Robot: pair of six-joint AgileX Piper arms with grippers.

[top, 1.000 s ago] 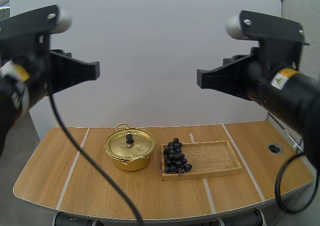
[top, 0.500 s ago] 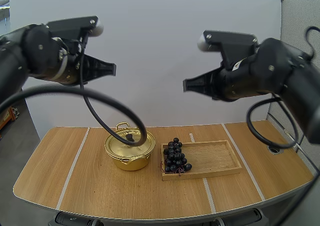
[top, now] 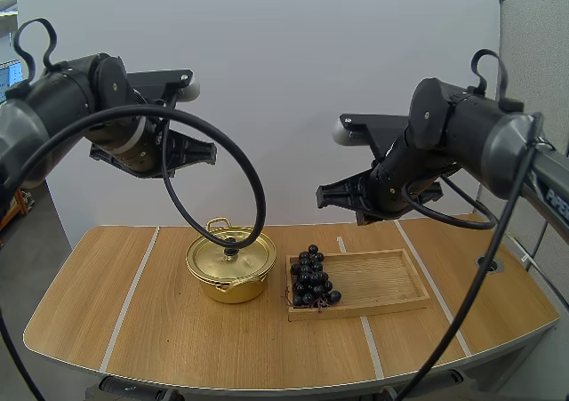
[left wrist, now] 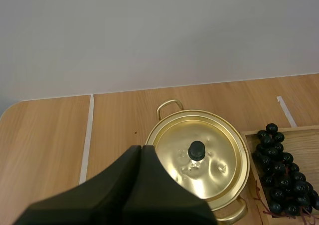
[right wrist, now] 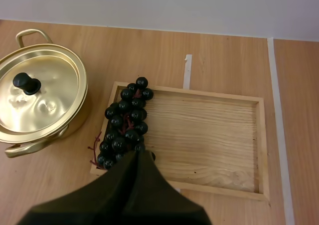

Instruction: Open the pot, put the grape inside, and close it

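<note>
The table (top: 133, 330) carries everything, and nothing on it has been taken up. By my judgement the task stands at its first step, opening the pot.

The wooden tray (top: 387, 281) lies right of centre with its long side running left to right. Just left of it, close but apart, sits the gold pot (top: 227, 290). Its lid (top: 218, 259) is on, and its two handles point far and near.

The grapes (top: 311, 276) lie at the tray's left end. The bunch's long axis runs near to far, with the narrow tip at the far side and the wider end, with reddish stems, at the near corner.

The left gripper (top: 209, 152) hangs high above the pot, its jaws together in one dark wedge. The right gripper (top: 322, 196) hangs above the grapes with its jaws likewise together.

Next, the left jaws should part, come down over the small black knob (top: 230, 246) and pinch it.
</note>
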